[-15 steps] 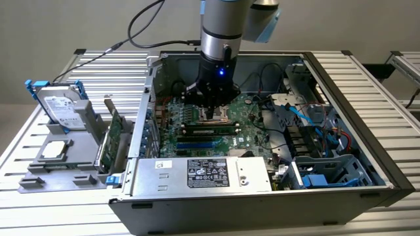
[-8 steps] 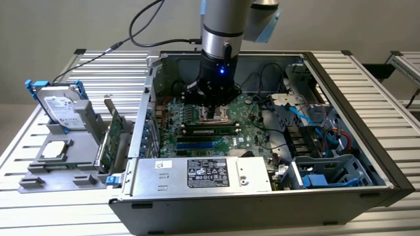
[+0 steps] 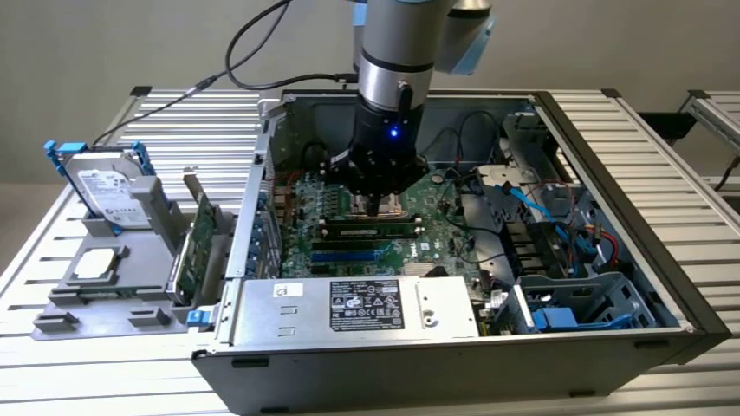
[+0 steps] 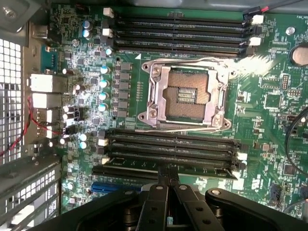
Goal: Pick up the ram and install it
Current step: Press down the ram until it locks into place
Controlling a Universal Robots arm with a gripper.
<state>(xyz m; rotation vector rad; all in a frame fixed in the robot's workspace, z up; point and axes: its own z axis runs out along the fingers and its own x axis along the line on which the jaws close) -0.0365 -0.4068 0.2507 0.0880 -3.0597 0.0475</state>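
Gripper (image 4: 167,177) fingers pressed together, tips just above the ram (image 3: 373,230) lying in its motherboard (image 4: 269,101) slot, apparently to push it home.

We see a silver-grey arm (image 3: 399,52) with a pale blue joint cap, a black gripper (image 3: 376,204) below, blue light glowing just above its fingers.
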